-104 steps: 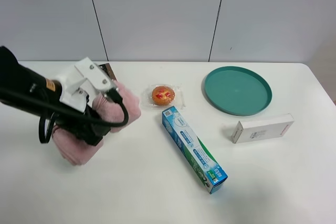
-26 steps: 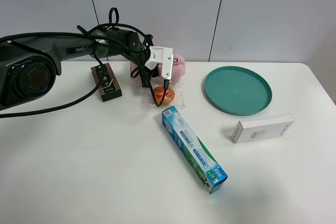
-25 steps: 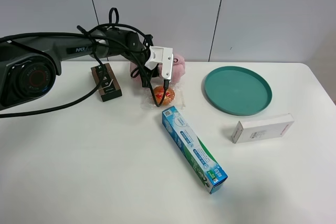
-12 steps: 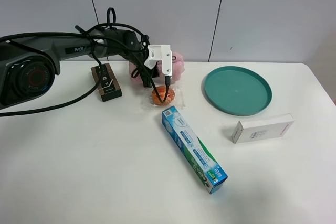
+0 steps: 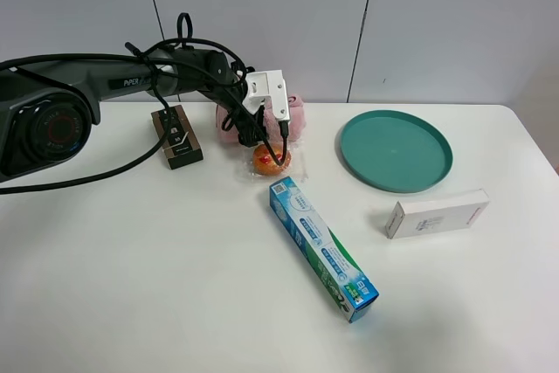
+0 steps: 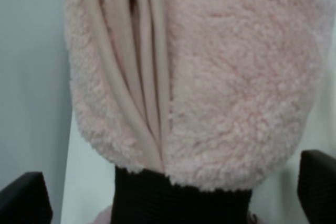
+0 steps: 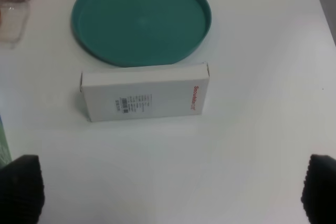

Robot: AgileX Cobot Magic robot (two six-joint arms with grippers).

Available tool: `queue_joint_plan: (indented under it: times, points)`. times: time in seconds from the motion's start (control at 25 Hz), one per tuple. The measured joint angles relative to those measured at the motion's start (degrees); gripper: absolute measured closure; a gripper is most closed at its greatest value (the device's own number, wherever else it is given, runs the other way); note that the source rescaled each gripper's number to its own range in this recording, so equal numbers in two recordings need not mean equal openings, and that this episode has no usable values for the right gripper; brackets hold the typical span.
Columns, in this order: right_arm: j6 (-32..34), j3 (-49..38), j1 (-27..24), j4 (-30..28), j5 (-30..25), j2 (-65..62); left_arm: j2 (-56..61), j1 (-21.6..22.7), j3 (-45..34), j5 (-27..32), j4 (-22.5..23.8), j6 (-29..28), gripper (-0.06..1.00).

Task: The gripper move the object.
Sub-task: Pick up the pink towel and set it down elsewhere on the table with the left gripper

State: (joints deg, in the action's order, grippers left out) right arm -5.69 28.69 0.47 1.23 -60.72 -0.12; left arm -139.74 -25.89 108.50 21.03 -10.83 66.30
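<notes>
The pink rolled towel [image 5: 295, 116] lies at the back of the table, near the wall, just behind the orange pastry. My left gripper [image 5: 256, 128], the white end piece on the black arm, is over its middle. In the left wrist view the towel [image 6: 236, 77] fills the frame, with its black band [image 6: 181, 203] low in the picture. My left gripper [image 6: 170, 192] is open, its two black fingertips [image 6: 21, 200] wide apart on either side of the band. My right gripper [image 7: 170, 187] is open and empty over bare table, near the white box.
An orange wrapped pastry [image 5: 272, 159] sits just in front of the towel. A blue-green toothpaste box [image 5: 321, 249] lies mid-table. A teal plate [image 5: 395, 150] and a white box [image 5: 437, 213] are at the right. A dark brown block [image 5: 177, 135] lies left of the towel.
The left arm has carried the towel from the front left to the back of the table. In the last half second the towel has dropped lower and the white end piece has tilted.
</notes>
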Motion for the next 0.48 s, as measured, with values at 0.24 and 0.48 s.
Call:
queue_joint_plan:
  times: [0.24, 0.48]
  points:
    - [0.0, 0.0, 0.0, 0.0, 0.0, 0.0, 0.0, 0.0, 0.0, 0.3, 0.0, -0.5, 0.04]
    - [0.0, 0.0, 0.0, 0.0, 0.0, 0.0, 3.8, -0.1, 0.0, 4.3, 0.1, -1.3, 0.04]
